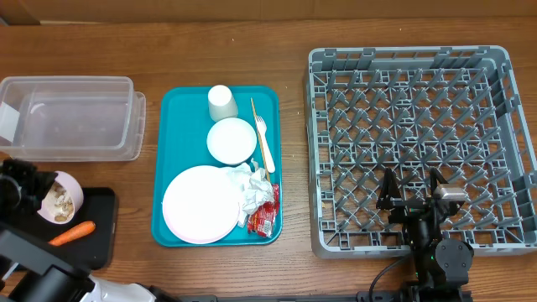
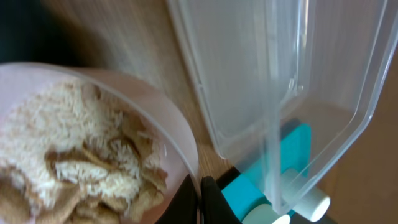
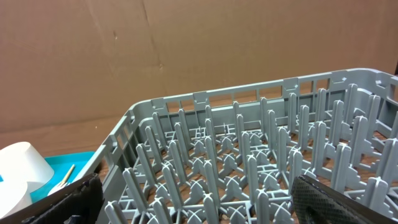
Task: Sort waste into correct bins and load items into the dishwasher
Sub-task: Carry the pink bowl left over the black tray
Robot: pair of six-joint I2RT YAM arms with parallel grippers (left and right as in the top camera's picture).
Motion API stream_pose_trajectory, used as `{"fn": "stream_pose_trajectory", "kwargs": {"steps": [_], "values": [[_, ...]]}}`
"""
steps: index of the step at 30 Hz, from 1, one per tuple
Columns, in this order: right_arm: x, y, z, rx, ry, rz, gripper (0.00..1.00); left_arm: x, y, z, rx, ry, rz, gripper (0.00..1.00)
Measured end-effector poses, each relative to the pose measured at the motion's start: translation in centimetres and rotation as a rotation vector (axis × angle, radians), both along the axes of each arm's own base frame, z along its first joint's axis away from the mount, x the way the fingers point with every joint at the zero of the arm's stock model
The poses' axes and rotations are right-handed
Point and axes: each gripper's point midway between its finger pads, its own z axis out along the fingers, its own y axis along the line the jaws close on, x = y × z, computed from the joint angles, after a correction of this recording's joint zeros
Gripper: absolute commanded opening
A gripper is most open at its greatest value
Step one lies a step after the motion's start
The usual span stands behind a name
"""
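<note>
Only overhead shows the carrot (image 1: 71,232) beside the pink bowl (image 1: 75,190).

Teal tray (image 1: 172,126) carries cup (image 1: 222,102), small plate (image 1: 232,140), large plate (image 1: 200,205), fork (image 1: 261,127), stick (image 1: 255,113), napkins (image 1: 254,189) and red wrapper (image 1: 265,218). Carrot piece (image 1: 71,233) lies on black tray (image 1: 102,220). Pink bowl (image 1: 69,186) of scraps (image 1: 57,205) overlaps its far edge.

Containers, by count: one clear tub (image 1: 75,80) at 10 o'clock, one black tray (image 1: 102,235) at 8 o'clock, one teal tray (image 1: 180,126) at centre and one grey dish rack (image 1: 411,55) at 3 o'clock. Dishware: two plates, namely one small white plate (image 1: 232,140) and one large pale plate (image 1: 200,204), plus one pink bowl (image 1: 70,184), one white cup (image 1: 221,101), one white fork (image 1: 261,126) and one wooden stick (image 1: 254,109). Waste: one carrot piece (image 1: 71,233), one red wrapper (image 1: 264,216), one napkin clump (image 1: 254,189) and one heap of rice-like scraps (image 1: 59,204).
</note>
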Motion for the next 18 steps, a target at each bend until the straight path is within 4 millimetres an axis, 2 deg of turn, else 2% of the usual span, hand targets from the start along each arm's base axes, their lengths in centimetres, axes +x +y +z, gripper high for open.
{"fn": "stream_pose_trajectory", "kwargs": {"steps": [3, 7, 13, 18], "values": [[0.0, 0.0, 0.0, 0.000, 0.000, 0.000, 1.00, -1.3, 0.9, -0.4, -0.048, -0.063, 0.049, 0.04], [0.0, 0.0, 0.0, 0.000, 0.000, 0.000, 1.00, -2.0, 1.6, 0.3, -0.078, -0.135, 0.078, 0.04], [0.0, 0.0, 0.0, 0.000, 0.001, 0.000, 1.00, -0.4, 0.4, 2.4, -0.141, -0.290, 0.023, 0.05], [0.0, 0.0, 0.0, 0.000, 0.000, 0.000, 1.00, -0.7, -0.6, 2.9, -0.210, -0.300, 0.033, 0.04]]}}
